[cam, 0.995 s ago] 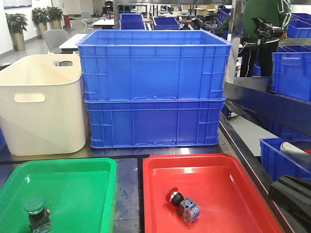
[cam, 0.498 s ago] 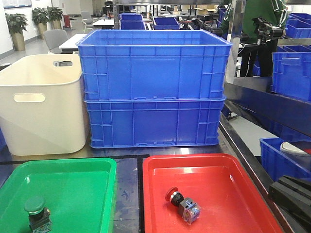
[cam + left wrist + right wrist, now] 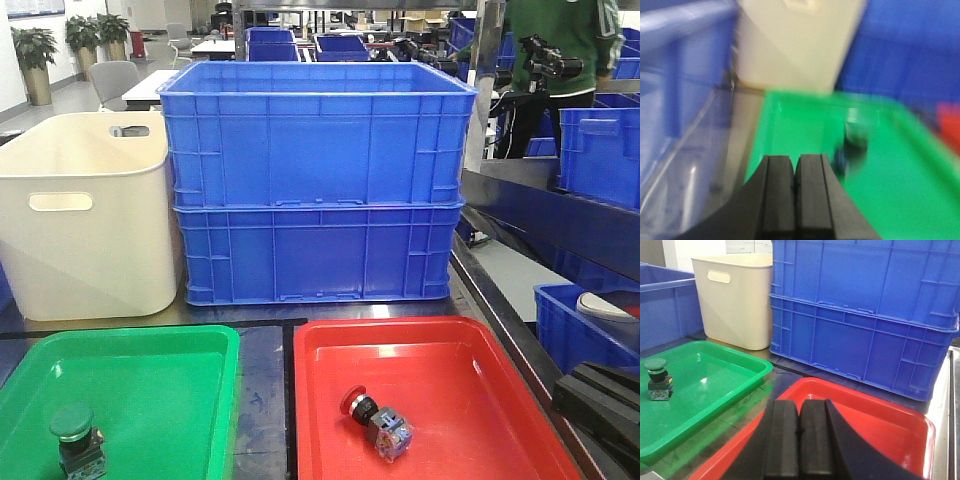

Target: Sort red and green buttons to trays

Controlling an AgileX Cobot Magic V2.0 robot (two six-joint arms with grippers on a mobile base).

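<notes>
The green button point(image 3: 74, 436) stands upright in the green tray point(image 3: 170, 380). The red button point(image 3: 378, 421) lies on its side in the red tray point(image 3: 470, 370). My left gripper point(image 3: 795, 161) is shut and empty, above the green tray's point(image 3: 900, 190) near left edge, with the blurred green button point(image 3: 856, 137) ahead to its right. My right gripper point(image 3: 800, 405) is shut and empty beside the red tray's point(image 3: 880, 420) right edge. The green button point(image 3: 657, 379) and green tray point(image 3: 715, 375) show at its left. Only my right gripper shows in the front view.
Two stacked deep blue crates point(image 3: 315, 180) and a cream tub point(image 3: 85, 215) stand behind the trays. A blue crate point(image 3: 675, 85) lies to the left. More blue crates point(image 3: 600, 150) and a person point(image 3: 555, 60) are at the right. My right gripper point(image 3: 600, 400) sits bottom right.
The buttons and trays have not moved. Only the person in the background and my left gripper have shifted.
</notes>
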